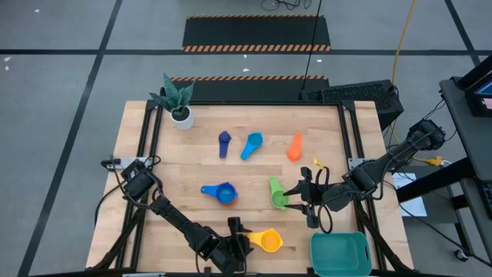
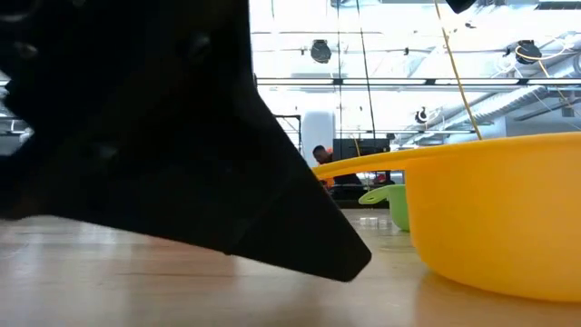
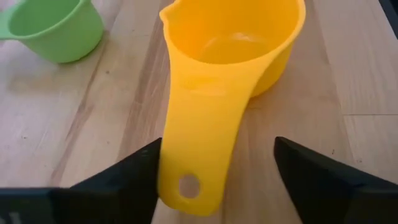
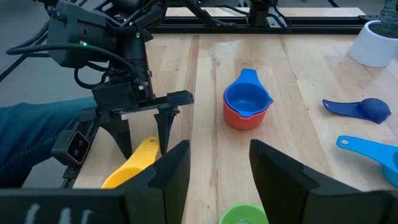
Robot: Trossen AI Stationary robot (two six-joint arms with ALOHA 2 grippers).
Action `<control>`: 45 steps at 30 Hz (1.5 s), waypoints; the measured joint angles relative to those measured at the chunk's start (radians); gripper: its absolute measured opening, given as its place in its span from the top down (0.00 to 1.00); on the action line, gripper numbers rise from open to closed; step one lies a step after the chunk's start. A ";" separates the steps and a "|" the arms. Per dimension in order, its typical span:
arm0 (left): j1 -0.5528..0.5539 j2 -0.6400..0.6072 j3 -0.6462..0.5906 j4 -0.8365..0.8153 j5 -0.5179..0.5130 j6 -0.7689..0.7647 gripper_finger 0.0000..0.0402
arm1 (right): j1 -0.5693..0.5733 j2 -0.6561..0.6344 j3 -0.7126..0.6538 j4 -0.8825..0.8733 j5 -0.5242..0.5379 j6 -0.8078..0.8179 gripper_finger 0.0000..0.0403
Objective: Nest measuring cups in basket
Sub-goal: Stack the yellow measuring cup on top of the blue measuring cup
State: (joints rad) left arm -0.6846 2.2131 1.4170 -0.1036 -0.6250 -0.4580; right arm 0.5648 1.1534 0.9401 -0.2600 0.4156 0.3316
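Yellow plastic measuring cup [image 3: 231, 81] lay on the wooden table [image 1: 184, 169], its handle between the left gripper [image 3: 214, 165]'s wide-open fingers. Off-centre closing might skid it. Right gripper [image 1: 306, 201], apparently open, hovered well above the green cup [image 1: 277, 193]; teal basket [image 1: 340, 252] stood nearby.

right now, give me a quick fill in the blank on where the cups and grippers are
1. The left gripper is open, its fingers on either side of the handle of the ______ cup.
2. The blue cup sits nested inside the ______ cup.
3. The right gripper is open well above the ______ cup.
4. The number of cups lying in the basket is ______.

Missing words: yellow; red; green; zero
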 joint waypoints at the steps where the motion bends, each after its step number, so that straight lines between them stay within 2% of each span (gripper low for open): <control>1: 0.000 0.000 0.000 0.000 0.000 0.000 0.34 | 0.000 0.000 0.000 0.000 0.000 -0.003 0.60; 12: 0.000 0.000 0.000 0.000 0.023 0.005 0.67 | 0.000 0.000 0.000 0.000 0.000 -0.004 0.60; 16: 0.000 -0.004 0.000 -0.007 0.024 0.018 0.69 | 0.000 0.000 0.000 0.000 0.000 -0.004 0.60; 21: 0.000 -0.050 -0.001 -0.085 0.022 0.002 0.63 | 0.000 0.000 0.000 0.000 0.000 -0.004 0.60; 23: -0.004 -0.077 -0.001 -0.128 0.012 -0.013 0.64 | 0.000 0.000 0.000 0.000 0.000 -0.004 0.60; 34: -0.011 -0.161 0.000 -0.342 -0.036 -0.050 0.78 | 0.000 0.000 0.000 0.000 0.000 -0.004 0.60; 37: -0.013 -0.161 0.000 -0.367 -0.033 -0.062 0.82 | 0.000 0.000 0.000 0.000 0.000 -0.004 0.60; 43: -0.013 -0.161 0.000 -0.384 -0.023 -0.055 0.98 | 0.000 0.000 0.000 0.000 0.001 -0.004 0.60; 45: -0.012 -0.161 0.000 -0.407 -0.011 -0.052 0.99 | 0.000 0.000 0.000 0.000 0.001 -0.004 0.60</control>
State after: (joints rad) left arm -0.6968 2.0518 1.4166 -0.5104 -0.6362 -0.5102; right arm 0.5647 1.1534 0.9401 -0.2600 0.4164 0.3279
